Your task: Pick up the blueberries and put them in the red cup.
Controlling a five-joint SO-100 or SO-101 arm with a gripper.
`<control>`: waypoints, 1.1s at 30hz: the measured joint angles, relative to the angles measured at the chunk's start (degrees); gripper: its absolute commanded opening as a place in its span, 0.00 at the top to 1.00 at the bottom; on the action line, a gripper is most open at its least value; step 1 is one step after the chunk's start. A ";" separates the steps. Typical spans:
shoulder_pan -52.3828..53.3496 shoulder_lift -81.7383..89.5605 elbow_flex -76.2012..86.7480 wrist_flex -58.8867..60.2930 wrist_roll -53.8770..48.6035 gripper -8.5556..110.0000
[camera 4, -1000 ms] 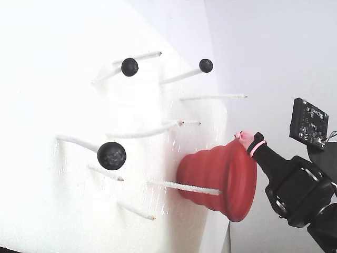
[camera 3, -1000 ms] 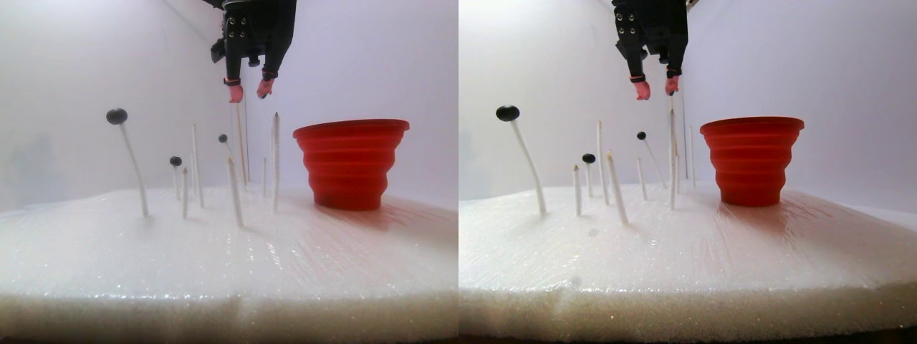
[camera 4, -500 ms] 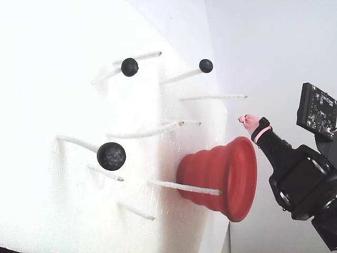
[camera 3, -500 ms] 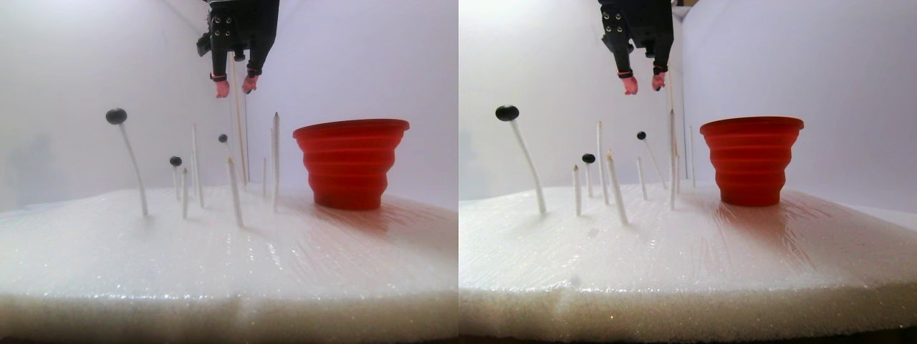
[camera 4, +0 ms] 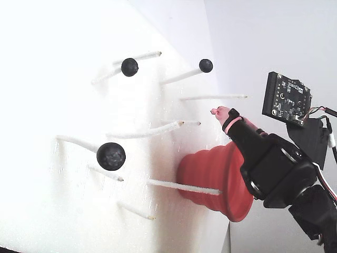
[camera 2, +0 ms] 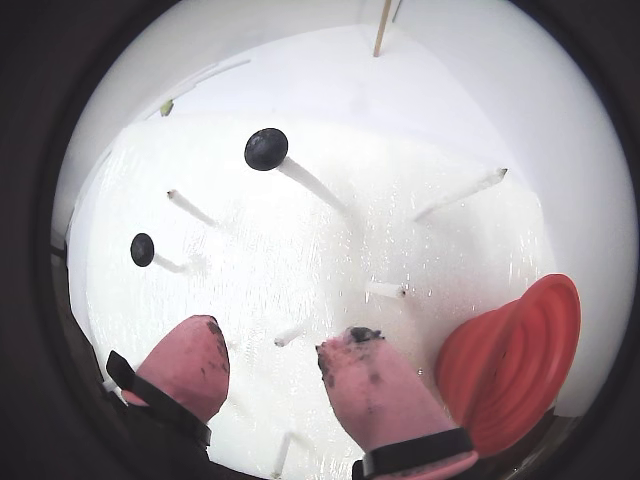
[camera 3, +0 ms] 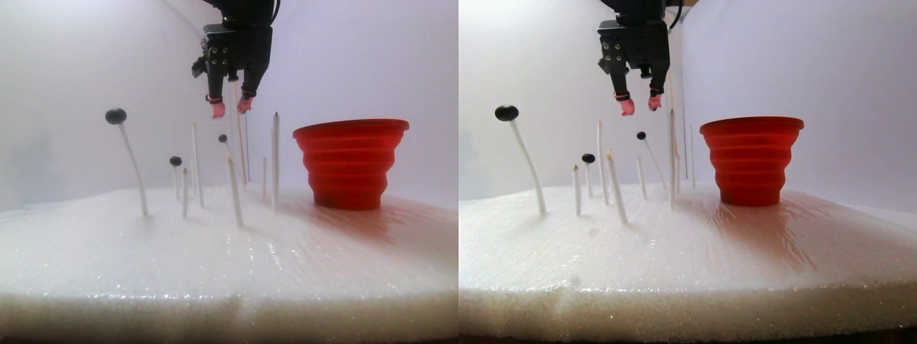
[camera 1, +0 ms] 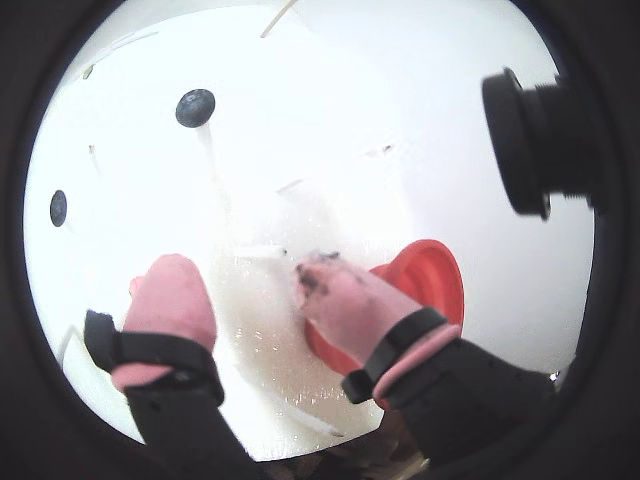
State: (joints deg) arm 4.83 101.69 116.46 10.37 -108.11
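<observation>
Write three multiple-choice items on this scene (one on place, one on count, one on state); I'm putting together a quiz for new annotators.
1. In the stereo pair view, where does the red cup stand relative to the white sticks?
A. To their right
B. To their left
C. In the middle of them

2. How many blueberries sit on stick tips in the fixed view?
A. One
B. Three
C. Five

3. What state is the gripper in?
A. Shut on a blueberry
B. Open and empty
C. Shut on a stick

Key:
1 A: the cup stands on the foam, right of every stick in both halves.
2 B: three dark balls show there, the lowest one the largest.
3 B: in both wrist views the pink fingertips are apart, with only foam and sticks between them.
</observation>
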 measured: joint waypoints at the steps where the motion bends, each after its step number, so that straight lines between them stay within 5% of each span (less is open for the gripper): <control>1: -0.18 -0.53 -0.09 -0.35 -0.09 0.78; 33: -1.85 -15.56 -9.14 -11.69 -2.46 0.78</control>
State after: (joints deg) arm 2.99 86.13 107.31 -1.32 -110.57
